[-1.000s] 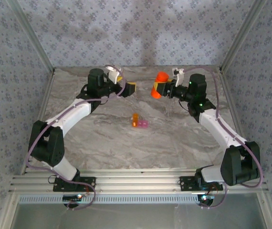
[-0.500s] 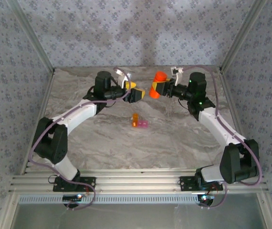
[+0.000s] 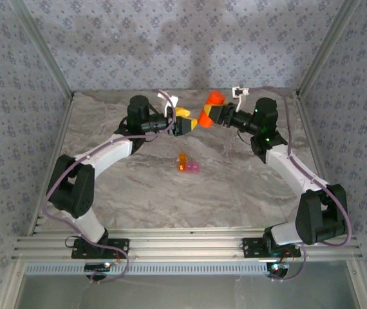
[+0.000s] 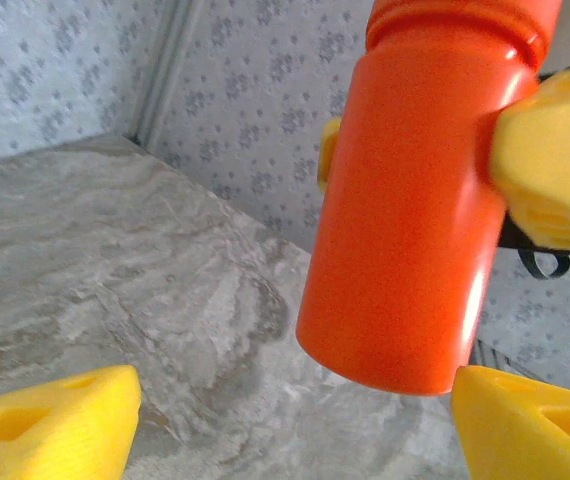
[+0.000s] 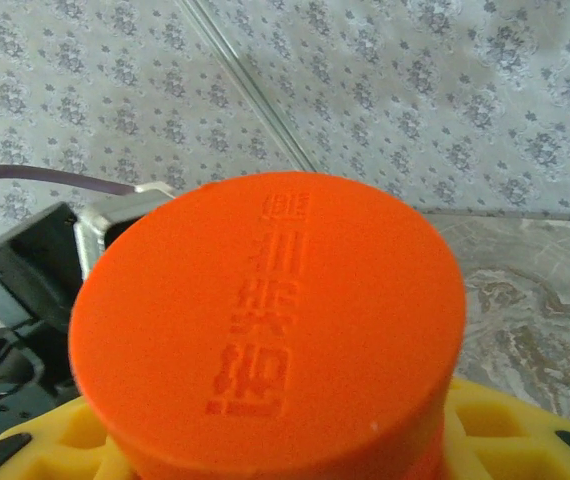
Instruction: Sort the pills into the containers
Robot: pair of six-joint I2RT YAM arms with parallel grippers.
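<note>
The right gripper (image 3: 216, 114) is clamped on the orange bottle (image 3: 207, 113) and holds it tilted above the far middle of the table (image 3: 138, 187). The left gripper (image 3: 188, 122) has its jaws apart just short of the bottle's lower end, and both arms reach inward toward each other. The containers (image 3: 188, 165) sit on the table nearer the centre, well apart from both grippers.

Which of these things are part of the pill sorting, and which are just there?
Job: orange bottle, held in the right pincer; left pincer, open near its base; joined containers on the table.
Just there: aluminium rail, patterned walls.
</note>
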